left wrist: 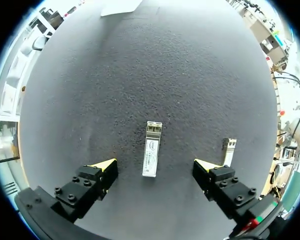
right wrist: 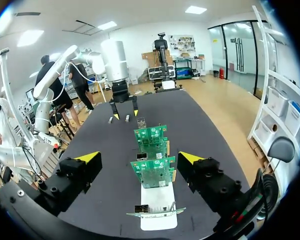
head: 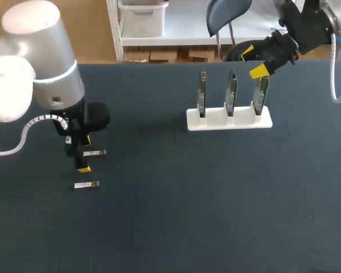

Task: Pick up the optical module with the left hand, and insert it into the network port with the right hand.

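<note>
Two silver optical modules lie on the dark table at the left. One module (head: 94, 153) (left wrist: 151, 149) lies on the mat between the open fingers of my left gripper (head: 84, 154) (left wrist: 154, 171), which points straight down just above it without touching. The other module (head: 86, 185) (left wrist: 228, 150) rests just outside one fingertip. A white stand (head: 229, 120) (right wrist: 159, 200) holds three upright green boards (head: 232, 91) (right wrist: 152, 171) with metal network ports (right wrist: 142, 156). My right gripper (head: 253, 61) (right wrist: 140, 157) hangs open and holds nothing, above and behind the rightmost board (head: 262, 92).
The dark mat (head: 187, 199) stretches bare between the modules and the stand and along the front. My left arm's thick silver body (head: 40, 62) rises over the table's left side.
</note>
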You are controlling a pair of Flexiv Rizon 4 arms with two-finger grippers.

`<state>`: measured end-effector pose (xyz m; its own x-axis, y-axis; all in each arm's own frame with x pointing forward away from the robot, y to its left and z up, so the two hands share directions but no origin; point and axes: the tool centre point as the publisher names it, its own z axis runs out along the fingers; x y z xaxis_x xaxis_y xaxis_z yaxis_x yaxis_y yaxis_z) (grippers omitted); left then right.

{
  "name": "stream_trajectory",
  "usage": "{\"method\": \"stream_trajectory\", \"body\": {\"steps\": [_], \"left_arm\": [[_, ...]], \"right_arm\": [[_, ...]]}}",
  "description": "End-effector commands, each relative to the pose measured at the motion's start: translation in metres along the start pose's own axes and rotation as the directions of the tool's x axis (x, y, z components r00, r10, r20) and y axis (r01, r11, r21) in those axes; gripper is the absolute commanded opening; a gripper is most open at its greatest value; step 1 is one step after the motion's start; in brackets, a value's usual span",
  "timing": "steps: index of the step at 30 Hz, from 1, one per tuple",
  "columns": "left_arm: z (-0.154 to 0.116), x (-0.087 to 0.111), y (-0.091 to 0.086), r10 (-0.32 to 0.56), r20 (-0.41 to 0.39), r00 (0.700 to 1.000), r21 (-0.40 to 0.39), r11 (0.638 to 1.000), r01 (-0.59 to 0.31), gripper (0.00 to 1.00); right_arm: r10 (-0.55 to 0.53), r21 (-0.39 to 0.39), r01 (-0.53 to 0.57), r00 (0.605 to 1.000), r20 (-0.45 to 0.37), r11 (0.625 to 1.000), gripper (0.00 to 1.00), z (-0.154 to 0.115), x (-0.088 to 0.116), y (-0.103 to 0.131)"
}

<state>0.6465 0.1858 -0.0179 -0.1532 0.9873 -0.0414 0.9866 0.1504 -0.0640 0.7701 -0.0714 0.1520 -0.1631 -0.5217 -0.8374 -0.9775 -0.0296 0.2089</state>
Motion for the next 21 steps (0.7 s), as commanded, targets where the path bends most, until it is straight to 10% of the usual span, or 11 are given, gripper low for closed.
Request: {"method": "stream_trajectory", "body": {"steps": [1,4,6,7,9,21], "left_arm": [[0.0029,-0.0036,0.0044,0.006,-0.006,1.000,0.012,1.000,-0.006,1.00],[0.0042,-0.0055,0.0039,0.011,-0.005,1.000,0.014,1.000,-0.011,1.00],[0.0053,-0.0065,0.0031,0.030,-0.014,0.999,0.015,0.999,-0.030,0.75],[0.0049,-0.0074,0.0025,0.030,-0.014,0.999,0.012,0.999,-0.030,0.38],[0.0046,-0.0080,0.0025,0.037,-0.017,0.999,0.009,0.999,-0.037,0.00],[0.0056,-0.0070,-0.0004,0.062,-0.050,0.997,0.014,0.998,-0.062,0.00]], "right_arm": [[0.000,0.002,0.000,1.000,0.000,1.000,1.00,0.0003,0.0001,0.0006],[0.000,0.002,0.000,1.000,0.000,1.000,1.00,0.0003,0.0001,0.0006],[0.000,0.002,0.000,1.000,0.000,1.000,1.00,0.0003,0.0001,0.0006],[0.000,0.002,0.000,1.000,0.000,1.000,1.00,0.0003,0.0001,0.0006],[0.000,0.002,0.000,1.000,0.000,1.000,1.00,0.0003,0.0001,0.0006],[0.000,0.002,0.000,1.000,0.000,1.000,1.00,0.0003,0.0001,0.0006]]}}
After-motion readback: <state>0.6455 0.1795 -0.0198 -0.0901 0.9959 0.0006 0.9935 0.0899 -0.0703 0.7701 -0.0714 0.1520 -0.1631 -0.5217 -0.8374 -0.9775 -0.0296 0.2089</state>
